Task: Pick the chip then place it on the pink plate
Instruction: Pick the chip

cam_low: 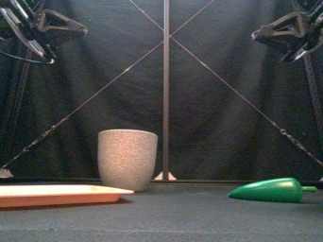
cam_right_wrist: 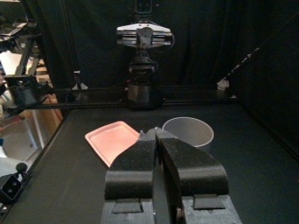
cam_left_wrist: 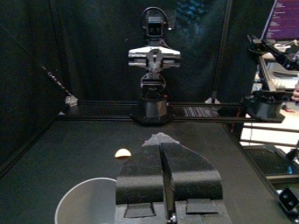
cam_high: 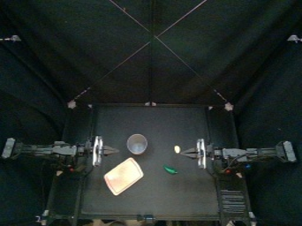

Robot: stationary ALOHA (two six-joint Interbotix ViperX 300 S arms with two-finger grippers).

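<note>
text: none legible | labels/brands: none | numbers/signs: none | checked: top, front, both wrist views

Cup [cam_high: 137,143] central — tray [cam_high: 122,177] front-left of it; chip [cam_high: 178,149] to its right, toy vegetable [cam_high: 171,169] before the chip.

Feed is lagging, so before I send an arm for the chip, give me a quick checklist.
1. Chip in view, nothing touching it: ok.
2. Pink plate bare, room for the chip: ok.
3. Grey cup and green toy apart from the chip: ok.
4. Right gripper is the nearer one, nothing between it and the chip: ok.
5. Its fingers open for a grasp: not ok, they look shut.
6. Left gripper rests at the left, off the path: ok.
</note>
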